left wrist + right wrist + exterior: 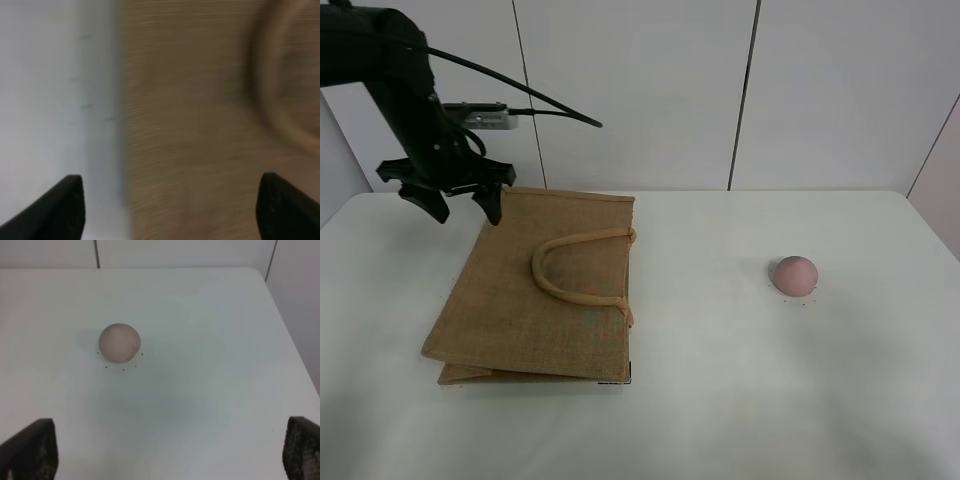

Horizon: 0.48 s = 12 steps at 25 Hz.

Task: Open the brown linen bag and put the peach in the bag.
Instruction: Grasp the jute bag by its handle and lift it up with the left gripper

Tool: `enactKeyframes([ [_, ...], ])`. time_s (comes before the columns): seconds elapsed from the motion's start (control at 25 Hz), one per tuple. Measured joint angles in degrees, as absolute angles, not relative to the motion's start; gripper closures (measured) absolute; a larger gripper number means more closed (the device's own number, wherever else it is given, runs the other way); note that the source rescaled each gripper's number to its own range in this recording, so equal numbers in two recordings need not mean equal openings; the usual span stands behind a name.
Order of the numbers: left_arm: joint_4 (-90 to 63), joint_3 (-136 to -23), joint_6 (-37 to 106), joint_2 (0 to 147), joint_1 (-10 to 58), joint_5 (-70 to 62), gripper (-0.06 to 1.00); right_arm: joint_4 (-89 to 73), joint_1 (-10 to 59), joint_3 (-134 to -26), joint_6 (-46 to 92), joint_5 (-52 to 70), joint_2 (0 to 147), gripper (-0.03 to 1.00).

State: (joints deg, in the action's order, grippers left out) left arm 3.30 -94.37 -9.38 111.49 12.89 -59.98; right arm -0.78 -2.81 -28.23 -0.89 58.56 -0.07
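The brown linen bag [535, 290] lies flat on the left of the white counter [720, 420], handles on top. The left fingers [492, 203] hang spread wide over its far left corner (one tip above cloth, one above bare counter). The peach [794, 274] sits well to the right, ahead of the right fingers [35, 450], which are also wide apart and empty.

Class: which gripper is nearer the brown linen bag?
Left. The left gripper hangs above the bag at its far left corner; the right gripper faces the peach, off to the right.
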Motion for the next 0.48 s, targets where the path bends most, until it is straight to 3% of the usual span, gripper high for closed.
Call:
enactKeyframes([
  [0.24, 2.9, -98.7, -12.2, 118.4, 19.0, -59.5, -0.06, -0.8, -2.8, -28.2, -0.9, 58.6, -0.1, -0.03],
  [0.48, 2.9, -101.3, -12.7, 123.8, 19.3, -59.0, -0.06, -0.8, -2.8, -28.2, -0.9, 58.6, -0.1, -0.03],
])
